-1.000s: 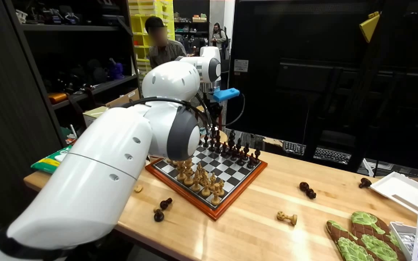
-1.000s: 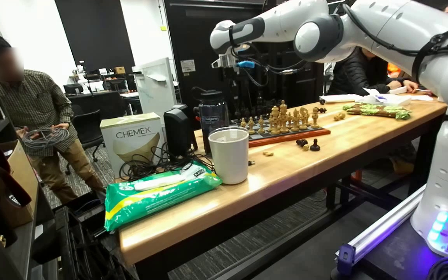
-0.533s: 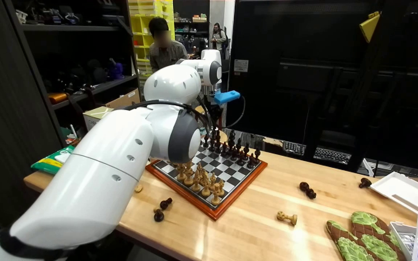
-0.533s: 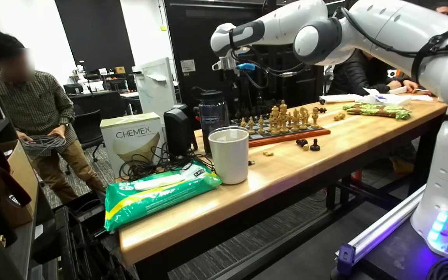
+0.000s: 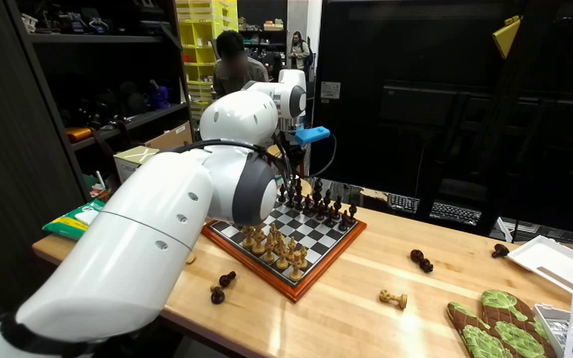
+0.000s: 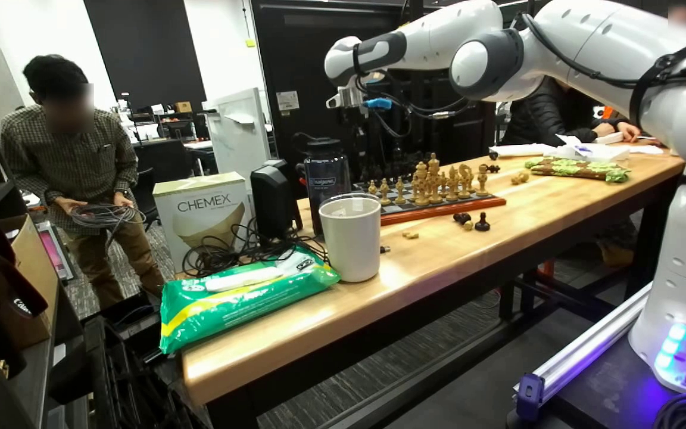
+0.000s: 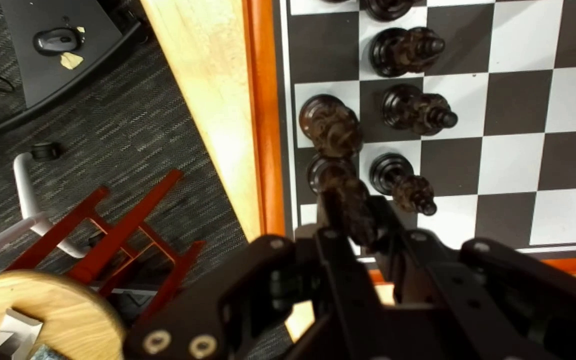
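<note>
Held chess piece: a dark one is sitting right between the fingertips, lower centre of the wrist frame; I'm not making out which kind. Its long axis is slanting from upper left to lower right, as the standing pieces are, so it is probably hanging upright.
End effector: its fingers, nearly together, are clamping that piece, reaching in from the bottom of the wrist frame.
Dark neighbour: it is standing up and left of the fingertips, its top running into the clamped piece in view.
Small dark piece: it is standing just up and right of the fingertips.
Chessboard: it is lying mid-frame on the table in an exterior view, the arm stretching over its far corner.
Pale pieces: they are crowding its lower-left edge.
</note>
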Controlling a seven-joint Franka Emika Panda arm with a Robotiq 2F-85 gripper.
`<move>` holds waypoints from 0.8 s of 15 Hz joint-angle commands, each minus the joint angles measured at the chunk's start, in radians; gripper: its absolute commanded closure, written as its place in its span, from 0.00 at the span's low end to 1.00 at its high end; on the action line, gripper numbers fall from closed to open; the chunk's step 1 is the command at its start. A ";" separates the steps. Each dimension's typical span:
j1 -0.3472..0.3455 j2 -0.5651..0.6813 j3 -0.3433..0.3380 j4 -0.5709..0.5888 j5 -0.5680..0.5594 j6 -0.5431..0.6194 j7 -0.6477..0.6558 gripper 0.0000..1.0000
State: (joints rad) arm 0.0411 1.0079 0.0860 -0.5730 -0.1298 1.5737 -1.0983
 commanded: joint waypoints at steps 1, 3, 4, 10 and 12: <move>-0.003 0.011 0.012 0.042 0.015 -0.035 -0.025 0.95; -0.004 0.012 0.015 0.044 0.022 -0.044 -0.032 0.95; -0.004 0.012 0.016 0.045 0.026 -0.046 -0.033 0.95; -0.012 0.024 0.019 0.048 0.054 -0.052 -0.042 0.95; -0.014 0.030 0.018 0.050 0.060 -0.049 -0.045 0.95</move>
State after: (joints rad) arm 0.0334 1.0195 0.0939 -0.5613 -0.0823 1.5429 -1.1264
